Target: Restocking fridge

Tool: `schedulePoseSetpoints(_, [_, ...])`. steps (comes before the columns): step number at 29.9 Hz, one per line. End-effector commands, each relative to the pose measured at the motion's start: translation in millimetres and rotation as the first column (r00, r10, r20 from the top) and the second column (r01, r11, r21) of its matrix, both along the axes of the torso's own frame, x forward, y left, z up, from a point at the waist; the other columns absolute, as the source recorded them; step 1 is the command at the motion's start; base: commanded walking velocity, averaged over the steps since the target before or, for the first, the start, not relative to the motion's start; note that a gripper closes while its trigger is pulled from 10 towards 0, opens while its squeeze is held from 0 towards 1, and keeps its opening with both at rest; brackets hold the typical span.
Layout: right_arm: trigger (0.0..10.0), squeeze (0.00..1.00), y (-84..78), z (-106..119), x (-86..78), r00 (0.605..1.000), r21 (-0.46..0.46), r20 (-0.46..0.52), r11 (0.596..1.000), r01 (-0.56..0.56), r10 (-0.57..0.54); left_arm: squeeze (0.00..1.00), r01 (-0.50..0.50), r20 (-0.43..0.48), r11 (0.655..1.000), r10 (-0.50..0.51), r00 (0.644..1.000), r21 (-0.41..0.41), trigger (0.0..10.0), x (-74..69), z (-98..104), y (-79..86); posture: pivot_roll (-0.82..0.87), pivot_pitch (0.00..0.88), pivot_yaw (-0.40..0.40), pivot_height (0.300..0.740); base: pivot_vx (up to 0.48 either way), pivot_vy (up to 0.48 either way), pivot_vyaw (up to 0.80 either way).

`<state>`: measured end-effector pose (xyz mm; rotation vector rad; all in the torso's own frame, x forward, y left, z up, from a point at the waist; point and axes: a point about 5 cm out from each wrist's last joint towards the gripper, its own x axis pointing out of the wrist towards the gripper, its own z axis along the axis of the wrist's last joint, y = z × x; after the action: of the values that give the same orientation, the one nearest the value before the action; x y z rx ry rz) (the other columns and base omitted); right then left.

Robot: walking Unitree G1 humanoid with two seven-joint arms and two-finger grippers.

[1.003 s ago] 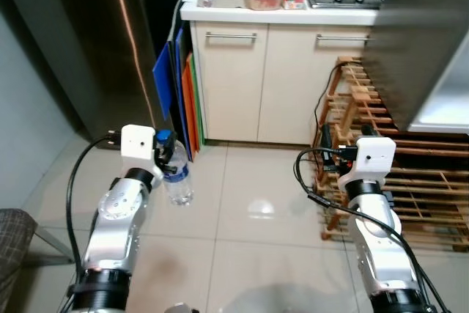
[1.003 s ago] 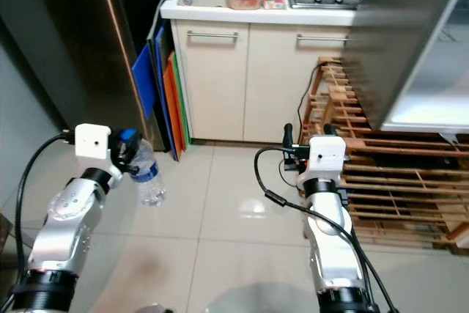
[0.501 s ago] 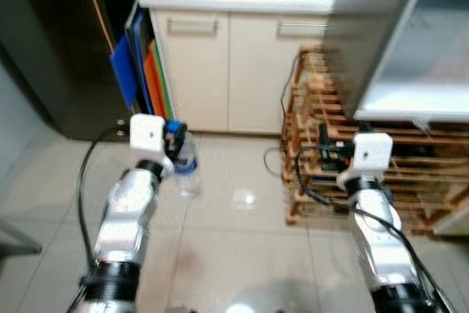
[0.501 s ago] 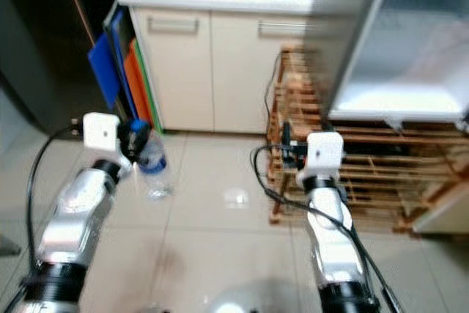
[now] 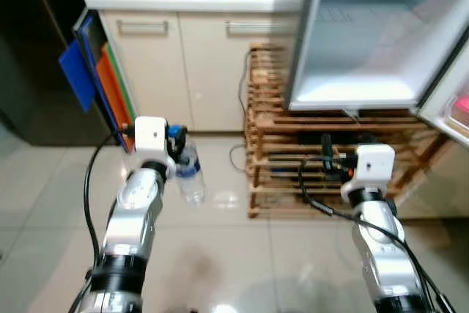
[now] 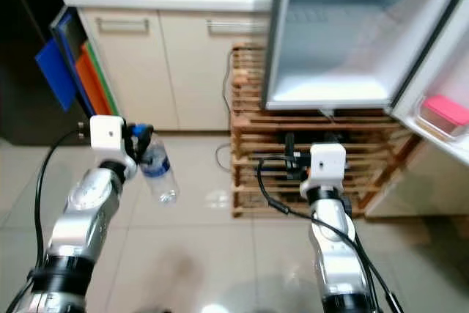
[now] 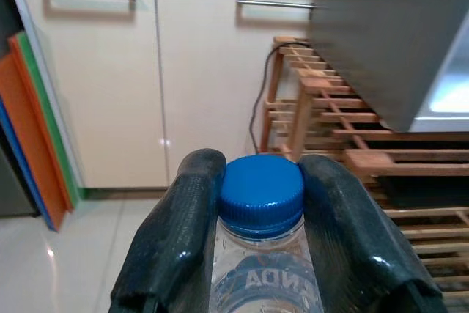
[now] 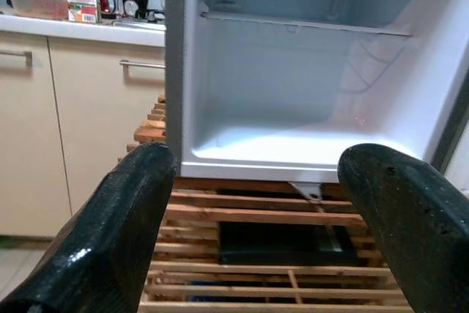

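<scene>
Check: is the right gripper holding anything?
No: in the right wrist view the right gripper is open, its fingers spread wide with only the wooden rack and the open fridge seen between them.

Open fridge [image 6: 330,42] atop wooden rack [image 6: 322,170]; left gripper [image 6: 143,137] clamps water bottle [image 6: 157,170] left of rack.

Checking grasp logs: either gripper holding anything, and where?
Left gripper holds the water bottle at the neck below its blue cap. Right gripper is open, empty.
</scene>
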<state>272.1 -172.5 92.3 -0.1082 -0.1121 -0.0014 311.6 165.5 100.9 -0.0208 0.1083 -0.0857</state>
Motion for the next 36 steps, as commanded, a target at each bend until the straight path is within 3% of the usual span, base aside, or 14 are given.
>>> schedulePoseSetpoints(1, [10.0,0.0,8.4,1.5,0.3,0.999,0.003,0.013,0.999,-0.039,0.039,0.0,-0.061,-0.041,0.998,0.061,0.997,0.01,10.0,-4.8,-8.9,20.0,-0.08,0.0,0.022,0.74,0.0,-0.458,0.0])
schedulePoseSetpoints(5, [10.0,0.0,5.6,-2.8,-3.1,0.998,0.005,-0.004,0.998,-0.055,0.055,0.0,0.034,-0.141,0.999,-0.031,0.99,0.024,10.0,-28.5,-31.5,25.9,-0.08,0.0,0.02,0.74,0.0,-0.458,0.0])
schedulePoseSetpoints(7, [10.0,0.0,3.8,-4.4,-4.8,0.998,0.004,-0.009,0.998,-0.057,0.057,0.0,0.063,-0.148,0.998,-0.058,0.987,0.031,10.0,-34.4,-34.2,26.1,-0.07,0.0,0.02,0.74,0.0,-0.458,0.0])
schedulePoseSetpoints(8, [10.0,0.0,-1.7,-8.9,-8.8,0.998,0.004,-0.027,0.998,-0.056,0.056,0.0,0.114,-0.101,0.992,-0.107,0.989,0.06,10.0,-38.1,-25.8,24.0,-0.07,0.0,0.018,0.74,0.0,-0.454,0.0])
schedulePoseSetpoints(10, [10.0,0.0,-3.6,-10.3,-10.2,0.998,0.004,-0.033,0.999,-0.054,0.054,0.0,0.121,-0.081,0.99,-0.116,0.99,0.068,10.0,-37.4,-21.7,23.2,-0.07,0.0,0.017,0.74,0.0,-0.454,0.0])
schedulePoseSetpoints(13, [10.0,0.0,-4.7,-15.9,-12.8,0.997,0.008,-0.062,0.999,-0.038,0.038,0.0,0.059,-0.028,0.997,-0.057,0.998,0.052,10.0,-21.0,-7.5,20.6,-0.07,0.0,0.018,0.74,0.0,-0.151,-0.53])
schedulePoseSetpoints(24, [10.0,0.0,-2.4,-11.6,-9.4,0.998,0.0,-0.037,0.999,-0.044,0.044,0.0,0.094,0.047,0.992,-0.098,0.994,0.079,10.0,-2.8,12.5,8.2,-0.09,0.0,0.027,0.74,0.0,0.0,-0.79])
schedulePoseSetpoints(30, [10.0,0.0,-3.4,-11.2,-10.4,0.999,0.001,-0.034,1.0,-0.031,0.031,0.0,0.154,0.056,0.986,-0.158,0.986,0.069,10.0,0.6,15.1,-1.8,-0.11,0.0,0.037,0.74,0.0,0.0,-0.79])
schedulePoseSetpoints(36, [10.0,0.0,-3.9,-10.3,-12.2,0.999,0.002,-0.03,1.0,-0.023,0.023,0.0,0.179,0.061,0.98,-0.185,0.981,0.082,10.0,5.2,16.5,-8.4,-0.12,0.0,0.039,0.74,0.0,0.451,-0.79])
